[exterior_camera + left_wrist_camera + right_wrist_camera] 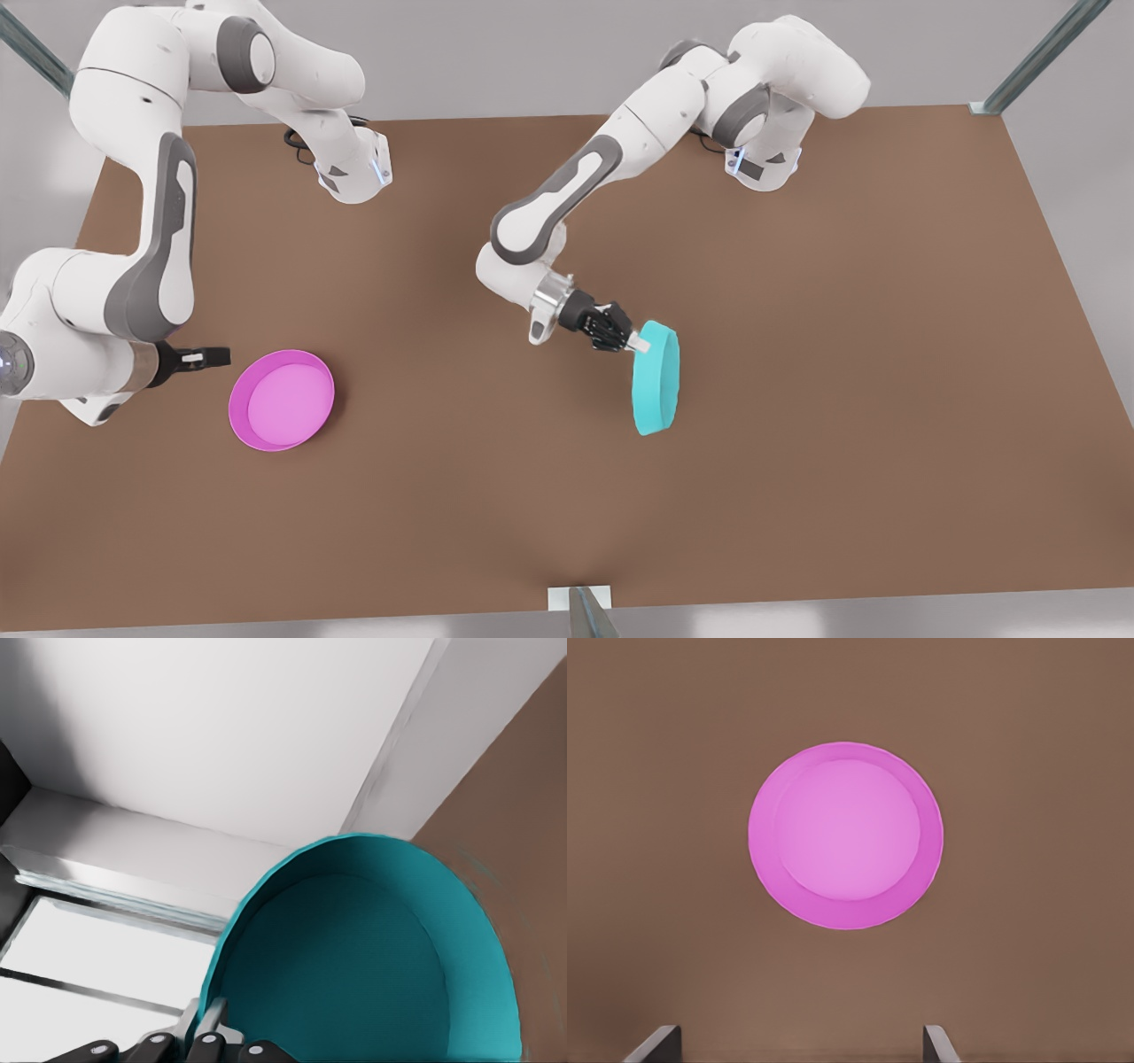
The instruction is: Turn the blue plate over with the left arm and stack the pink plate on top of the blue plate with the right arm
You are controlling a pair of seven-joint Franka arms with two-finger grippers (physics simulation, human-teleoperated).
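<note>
The blue plate (657, 379) stands tilted almost on edge at the middle right of the table (797, 266). My left gripper (633, 341) is shut on its upper rim. In the left wrist view the plate's hollow inside (372, 966) faces the camera, with the rim pinched in the gripper (211, 1028). The pink plate (282, 400) lies flat, right side up, at the front view's left. My right gripper (208, 358) hovers beside it on the side toward the front view's left, apart from it. In the right wrist view the pink plate (845, 835) lies beyond the open gripper (797, 1047).
Both arm bases (354, 168) (762, 164) stand at the far edge of the brown table. Metal frame posts (1036, 58) rise at the corners, and a bracket (580, 602) sits at the near edge.
</note>
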